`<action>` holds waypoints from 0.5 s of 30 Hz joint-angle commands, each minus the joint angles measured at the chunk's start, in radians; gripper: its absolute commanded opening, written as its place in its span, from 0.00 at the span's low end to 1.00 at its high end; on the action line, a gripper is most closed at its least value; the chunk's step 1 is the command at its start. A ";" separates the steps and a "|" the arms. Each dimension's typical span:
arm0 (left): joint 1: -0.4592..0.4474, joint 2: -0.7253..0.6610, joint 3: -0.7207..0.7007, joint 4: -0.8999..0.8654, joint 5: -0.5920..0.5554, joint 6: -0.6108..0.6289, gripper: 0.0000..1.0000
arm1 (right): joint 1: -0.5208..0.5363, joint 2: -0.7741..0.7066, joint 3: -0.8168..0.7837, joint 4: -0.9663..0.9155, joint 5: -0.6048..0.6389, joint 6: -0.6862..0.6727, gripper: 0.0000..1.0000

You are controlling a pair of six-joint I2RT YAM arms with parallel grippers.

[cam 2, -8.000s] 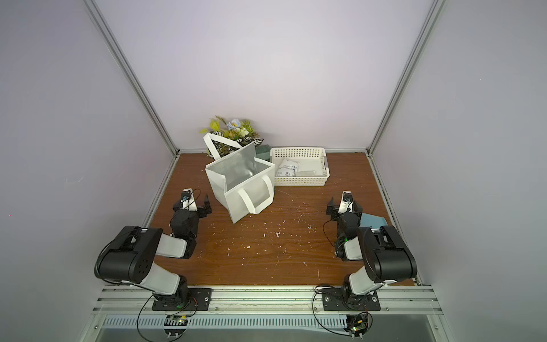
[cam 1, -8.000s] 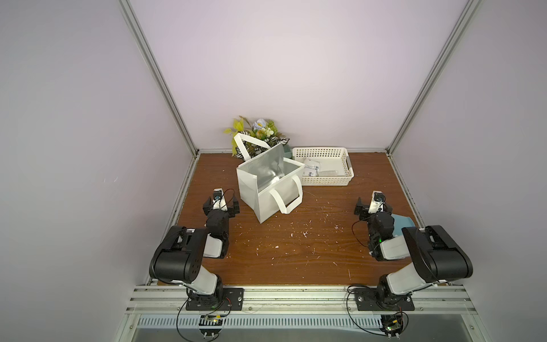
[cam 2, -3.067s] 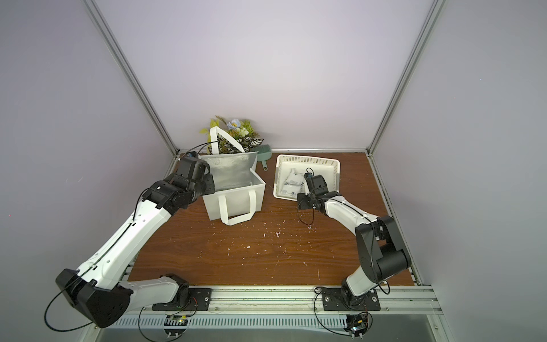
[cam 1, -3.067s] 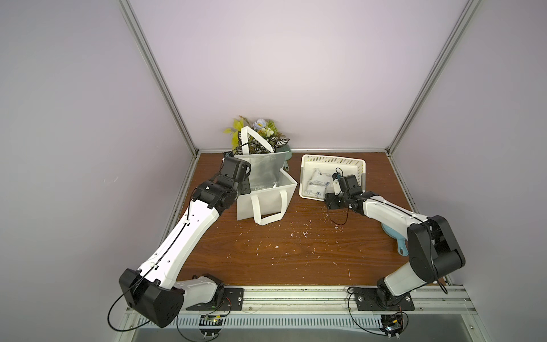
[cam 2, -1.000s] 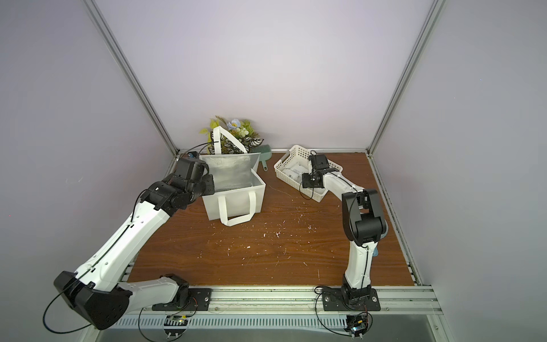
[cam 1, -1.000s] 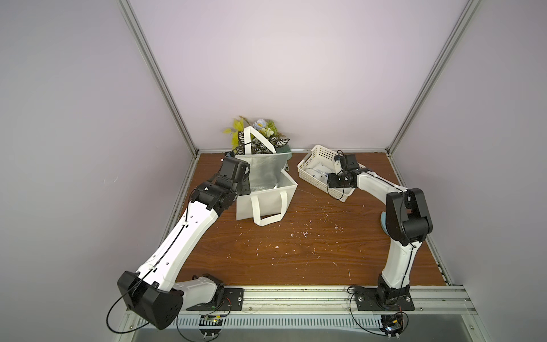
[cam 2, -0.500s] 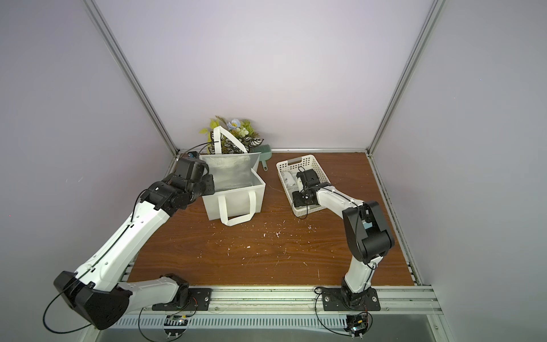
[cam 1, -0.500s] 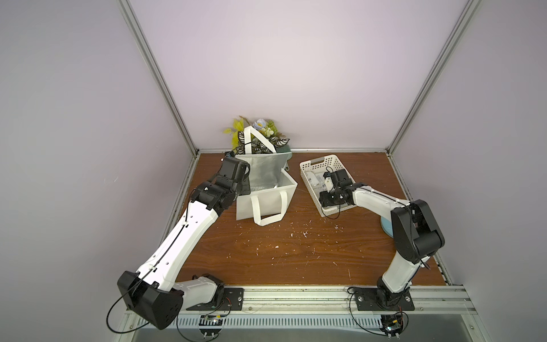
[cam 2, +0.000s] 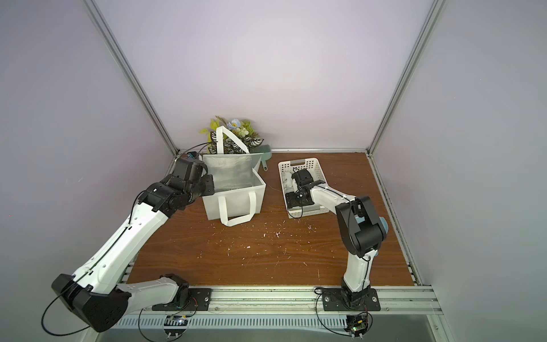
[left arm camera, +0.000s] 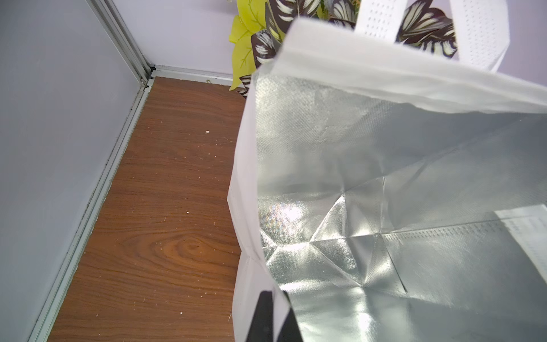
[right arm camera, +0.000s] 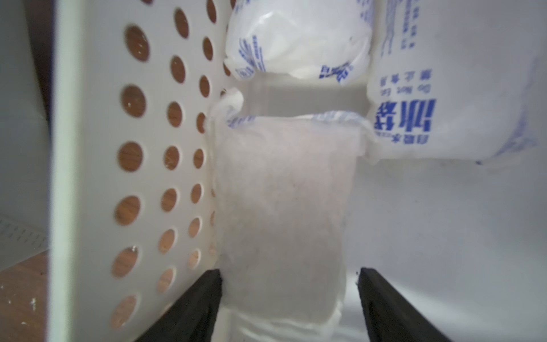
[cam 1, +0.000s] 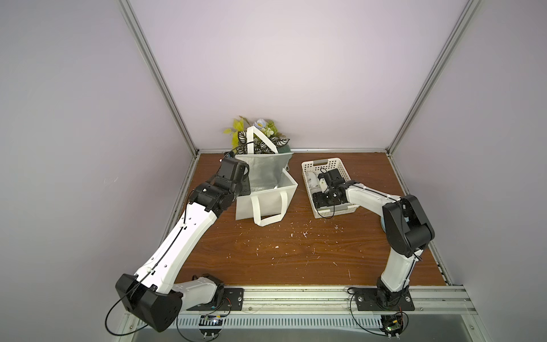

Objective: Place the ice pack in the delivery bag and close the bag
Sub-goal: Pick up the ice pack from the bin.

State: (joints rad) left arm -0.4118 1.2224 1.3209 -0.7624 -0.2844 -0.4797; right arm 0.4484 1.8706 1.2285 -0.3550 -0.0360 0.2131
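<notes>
Right wrist view: we see the right gripper [right arm camera: 290, 274] down inside the white perforated basket [right arm camera: 68, 148], its jaws spread wide. The frosted ice pack [right arm camera: 281, 207] lies flat between them, one edge against the holed wall beside one jaw. Past the jaw tips lie two blue-printed pouches [right arm camera: 444, 97]. In the left wrist view we find the left gripper [left arm camera: 276, 314] with its jaws pressed together on the side wall of the delivery bag [left arm camera: 384, 207], whose foil lining faces the inner jaw
</notes>
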 commanded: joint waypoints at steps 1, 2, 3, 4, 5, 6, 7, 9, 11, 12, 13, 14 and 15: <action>0.008 -0.024 -0.014 0.004 0.032 0.000 0.01 | 0.004 0.050 0.043 -0.036 0.044 -0.011 0.79; 0.009 -0.024 -0.014 0.003 0.040 -0.003 0.01 | 0.007 0.061 0.045 -0.037 0.058 -0.009 0.80; 0.008 -0.025 -0.018 0.004 0.041 -0.003 0.01 | 0.009 0.068 0.044 -0.029 0.074 -0.007 0.80; 0.008 -0.027 -0.019 0.003 0.042 -0.004 0.01 | 0.009 0.070 0.042 -0.021 0.085 -0.003 0.80; 0.007 -0.028 -0.023 0.003 0.043 -0.002 0.01 | 0.010 0.078 0.042 -0.016 0.094 0.002 0.80; 0.008 -0.030 -0.025 0.003 0.049 0.000 0.01 | 0.010 0.085 0.046 -0.014 0.103 0.007 0.80; 0.008 -0.031 -0.026 0.005 0.053 -0.001 0.01 | 0.012 0.090 0.046 -0.007 0.112 0.011 0.79; 0.008 -0.031 -0.029 0.004 0.058 0.004 0.01 | 0.011 0.105 0.050 0.003 0.129 0.018 0.79; 0.008 -0.029 -0.030 0.005 0.060 0.008 0.01 | 0.011 0.120 0.062 0.001 0.144 0.027 0.77; 0.008 -0.030 -0.032 0.005 0.062 0.007 0.01 | 0.012 0.116 0.056 0.011 0.146 0.031 0.74; 0.008 -0.029 -0.031 0.005 0.066 0.008 0.00 | 0.011 0.112 0.053 0.016 0.150 0.032 0.70; 0.008 -0.028 -0.031 0.007 0.073 0.011 0.00 | 0.011 0.104 0.048 0.022 0.150 0.032 0.62; 0.008 -0.026 -0.031 0.006 0.078 0.012 0.00 | 0.012 0.094 0.043 0.028 0.151 0.030 0.46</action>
State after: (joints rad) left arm -0.4118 1.2118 1.2957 -0.7597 -0.2272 -0.4782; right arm 0.4587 1.9568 1.2793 -0.3206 0.0856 0.2253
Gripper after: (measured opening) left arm 0.050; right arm 0.569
